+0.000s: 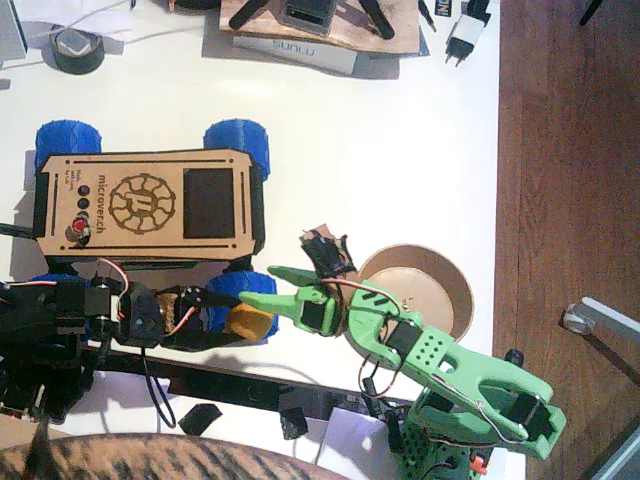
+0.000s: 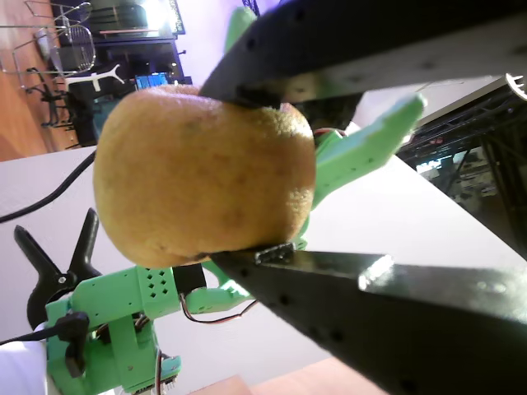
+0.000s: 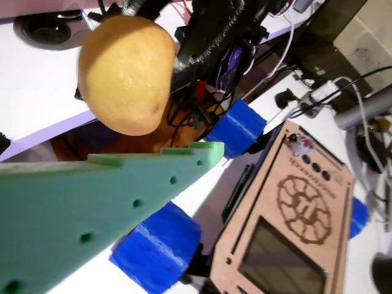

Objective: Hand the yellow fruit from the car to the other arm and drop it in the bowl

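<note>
- My left gripper point(image 1: 243, 322), the black one, has its jaws pinched on the yellow fruit point(image 1: 250, 322); in a wrist view the fruit point(image 2: 202, 173) sits clamped between the upper and lower black fingers point(image 2: 329, 288).
- My right gripper point(image 1: 285, 290), on the other arm point(image 1: 440, 375), has its green jaws spread, one pointed finger above the fruit in the fixed view; I cannot tell whether it touches the fruit.
- In a wrist view the green finger point(image 3: 110, 196) lies just beside the fruit point(image 3: 125, 73), which is held up off the bench by the black gripper point(image 3: 208, 37) behind it.
- The fruit hangs near the bench's front edge, just beside the front right wheel point(image 1: 240, 285) of the car point(image 1: 145, 205).
- The car stands toward the bench's left side, plywood top up, emblem and black panel showing.
- The bowl point(image 1: 445, 275) sits on the bench near its right edge, behind the green arm's forearm, apart from the fruit.
- A roll of black tape point(image 1: 75, 50) lies at the bench's far left corner.
- A white plug point(image 1: 465, 35) rests at the far edge, towards the right.
</note>
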Controlling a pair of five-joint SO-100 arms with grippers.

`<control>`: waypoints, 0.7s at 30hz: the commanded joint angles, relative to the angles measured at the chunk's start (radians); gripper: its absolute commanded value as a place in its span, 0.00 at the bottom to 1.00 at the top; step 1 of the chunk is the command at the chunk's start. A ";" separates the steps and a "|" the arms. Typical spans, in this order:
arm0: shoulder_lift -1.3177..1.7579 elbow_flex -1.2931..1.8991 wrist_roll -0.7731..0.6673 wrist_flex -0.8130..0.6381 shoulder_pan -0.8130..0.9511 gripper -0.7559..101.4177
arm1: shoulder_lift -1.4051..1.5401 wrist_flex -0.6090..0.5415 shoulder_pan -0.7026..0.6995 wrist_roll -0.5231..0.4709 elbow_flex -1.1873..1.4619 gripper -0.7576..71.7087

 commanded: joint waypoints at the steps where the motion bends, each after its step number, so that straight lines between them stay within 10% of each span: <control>1: 0.002 -0.035 -0.008 -0.023 0.008 0.01 | -0.017 -0.035 -0.020 0.028 -0.061 0.47; 21: -0.009 -0.035 -0.008 -0.014 0.008 0.01 | -0.097 -0.058 -0.107 0.101 -0.094 0.47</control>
